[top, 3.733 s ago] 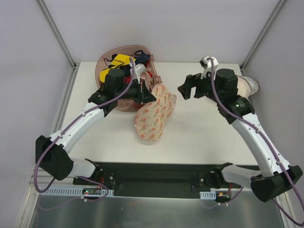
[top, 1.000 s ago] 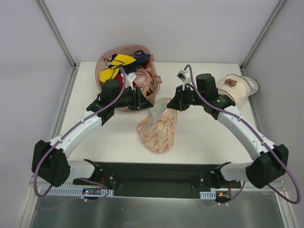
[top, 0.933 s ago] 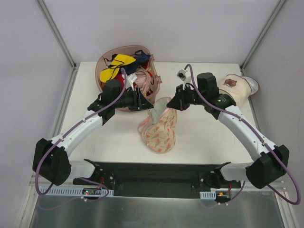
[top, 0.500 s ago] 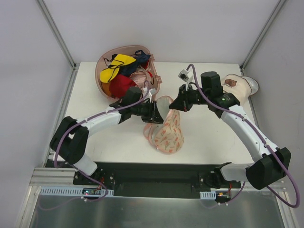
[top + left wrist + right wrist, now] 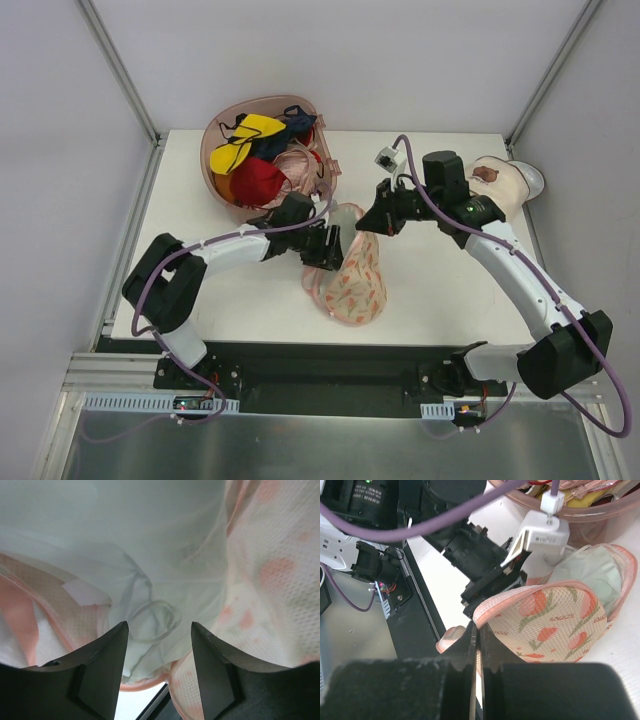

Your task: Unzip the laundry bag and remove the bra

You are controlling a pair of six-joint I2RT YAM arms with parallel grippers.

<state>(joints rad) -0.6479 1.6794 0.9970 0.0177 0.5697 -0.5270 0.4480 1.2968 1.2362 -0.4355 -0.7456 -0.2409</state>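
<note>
The laundry bag [image 5: 355, 280], cream mesh with orange-pink print, lies mid-table with its upper end lifted. My right gripper [image 5: 366, 223] is shut on the bag's pink edging [image 5: 520, 600], holding the mouth open. My left gripper [image 5: 334, 247] reaches into that opening from the left. In the left wrist view its fingers [image 5: 107, 665] stand apart, with crumpled pale mint bra [image 5: 150, 615] fabric between and beyond them, unclamped. Bag mesh [image 5: 270, 570] hangs to the right there. In the right wrist view the bra [image 5: 592, 572] shows inside the bag [image 5: 555, 622], and the left gripper [image 5: 487, 587] sits at its mouth.
A pink basket [image 5: 262, 100] with red, yellow and pink garments stands at the back left, just behind the left arm. A cream cylindrical container [image 5: 500, 185] lies at the right edge. The black base rail [image 5: 320, 365] runs along the near edge.
My left arm moved down into the bag's mouth, and its jaws have widened. The right gripper has closed on the bag's raised edge; the bag shifted slightly right.
</note>
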